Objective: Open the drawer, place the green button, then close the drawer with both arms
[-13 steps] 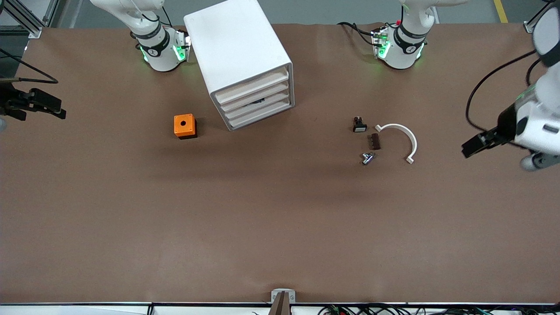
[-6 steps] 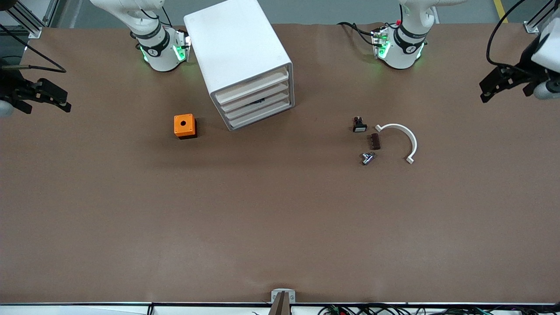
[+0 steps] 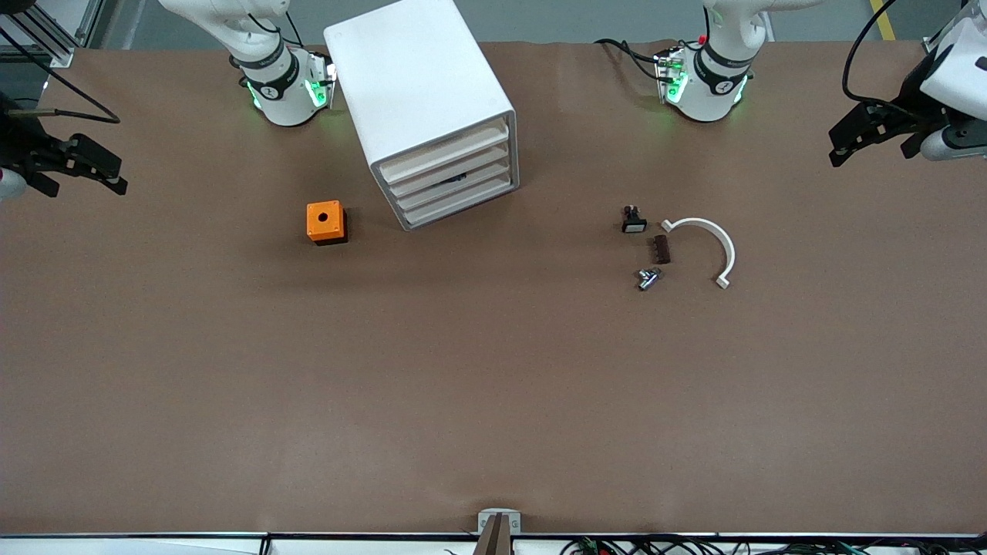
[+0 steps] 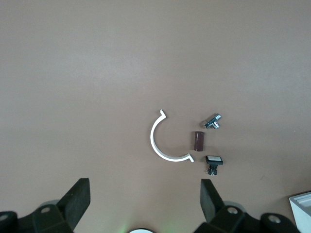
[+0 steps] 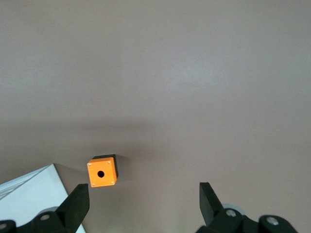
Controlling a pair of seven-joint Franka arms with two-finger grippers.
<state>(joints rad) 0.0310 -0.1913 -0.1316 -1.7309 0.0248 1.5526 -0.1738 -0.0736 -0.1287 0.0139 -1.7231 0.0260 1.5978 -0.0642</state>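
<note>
The white cabinet (image 3: 422, 92) stands near the right arm's base, and all four drawers look pushed in. The third drawer (image 3: 456, 190) is shut, with a small dark shape showing just above its front. No green-capped button is in view. My left gripper (image 3: 837, 146) hangs open and empty over the table edge at the left arm's end; in the left wrist view (image 4: 144, 194) only bare table lies between its fingers. My right gripper (image 3: 119, 176) hangs open and empty at the right arm's end; it also shows in the right wrist view (image 5: 143, 196). Cabinet corners show in both wrist views (image 4: 302, 213) (image 5: 29, 194).
An orange cube with a round hole (image 3: 325, 221) (image 5: 102, 171) sits beside the cabinet. Toward the left arm's end lie a black switch with a white face (image 3: 634, 220) (image 4: 213, 161), a brown block (image 3: 661, 249) (image 4: 198, 141), a metal fitting (image 3: 648, 278) (image 4: 212, 122) and a white arc (image 3: 729, 248) (image 4: 153, 141).
My left gripper has swung up and away from the front camera along its end of the table. My right gripper has shifted slightly. Nothing on the table has moved.
</note>
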